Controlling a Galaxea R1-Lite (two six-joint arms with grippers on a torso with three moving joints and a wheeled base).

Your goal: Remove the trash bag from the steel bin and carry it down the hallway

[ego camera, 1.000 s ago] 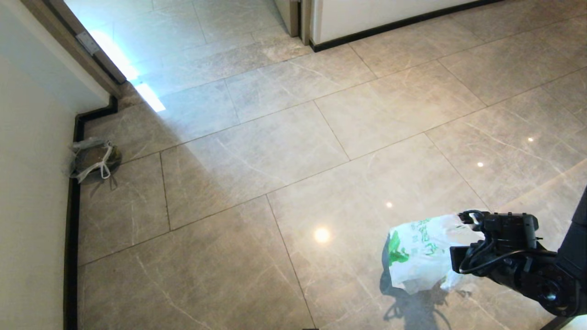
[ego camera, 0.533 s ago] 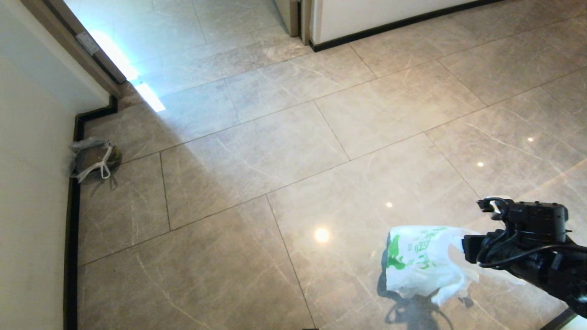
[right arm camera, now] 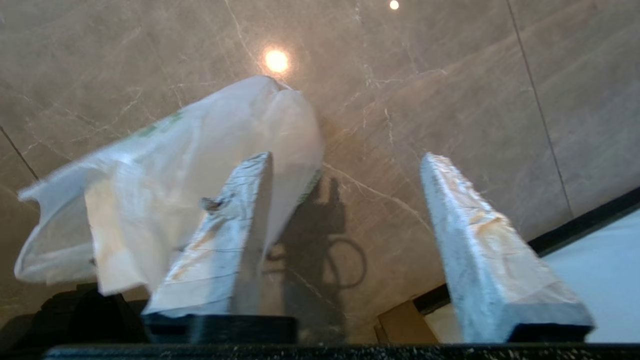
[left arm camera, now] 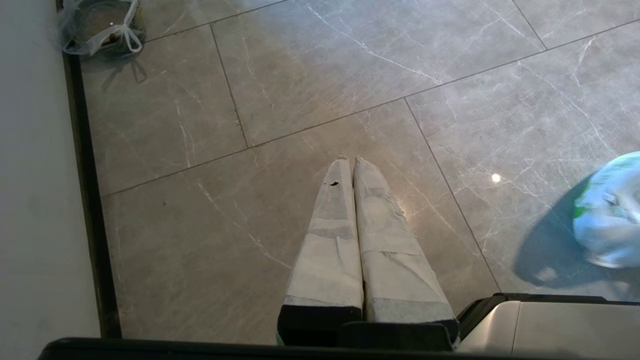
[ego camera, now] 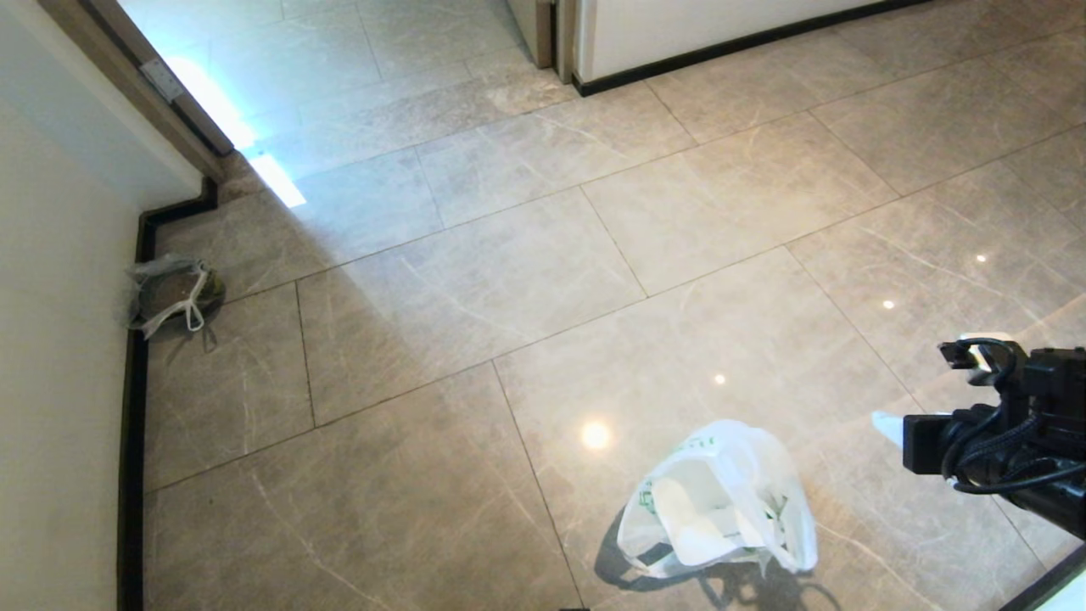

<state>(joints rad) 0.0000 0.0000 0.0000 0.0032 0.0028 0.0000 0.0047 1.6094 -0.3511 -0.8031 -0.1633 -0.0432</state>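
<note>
At far left, a small greyish see-through bag with a white tie [ego camera: 170, 293] sits against the dark baseboard [ego camera: 131, 441] of a white wall. Glossy beige-grey marbled floor tiles [ego camera: 475, 288] fill the frame. At lower centre-right, the thin crinkly white plastic trash bag with green print [ego camera: 721, 505] lies free on the floor. At right edge, the right claw [right arm camera: 345, 200] hangs with fingers apart, empty; the left claw [left arm camera: 350, 170] is pressed together.

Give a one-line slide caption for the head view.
White trash bag lies on the tiled hallway floor, clear of the open right gripper; a small greyish bag sits by the left wall.
</note>
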